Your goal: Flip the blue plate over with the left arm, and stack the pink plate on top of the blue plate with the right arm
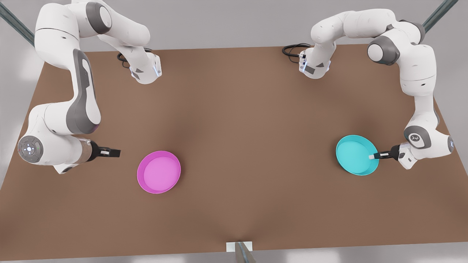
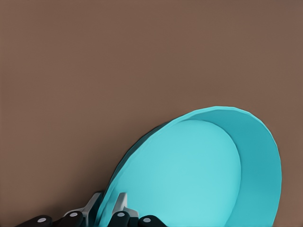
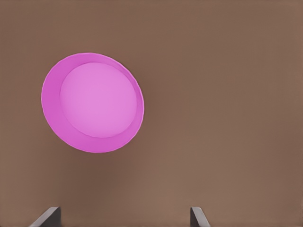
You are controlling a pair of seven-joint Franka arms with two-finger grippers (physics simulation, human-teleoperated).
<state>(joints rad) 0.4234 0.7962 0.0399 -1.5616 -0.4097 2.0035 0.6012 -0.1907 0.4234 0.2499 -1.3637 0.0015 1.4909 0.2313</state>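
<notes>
Pinching the rim of the blue plate (image 1: 356,155), the left gripper (image 1: 373,156) sits on the front view's right side of the brown table (image 1: 234,109). In the left wrist view its fingers (image 2: 122,203) are nearly closed, one on each side of the thin wall of the blue plate (image 2: 199,175), so it has hold of the edge. The plate faces up, and in that view it looks tipped a little, though I cannot tell if it has left the table. The pink plate (image 1: 158,171) lies flat and facing up on the front view's left side, well apart from the blue one. The right gripper (image 1: 111,152) waits near it, not touching, and in the right wrist view its fingers (image 3: 47,217) are spread wide with nothing between them, the pink plate (image 3: 92,101) lying farther out. Both plates look like stiff, light plastic, smooth and maybe a bit slippery. The raised rim is the best place to grab, since the flat bottom gives nothing to hold. I think a plate held by one edge could swing or slip while it turns over, so the squeeze should be firm. The blue plate is not flipped yet, and the stacking comes after.
</notes>
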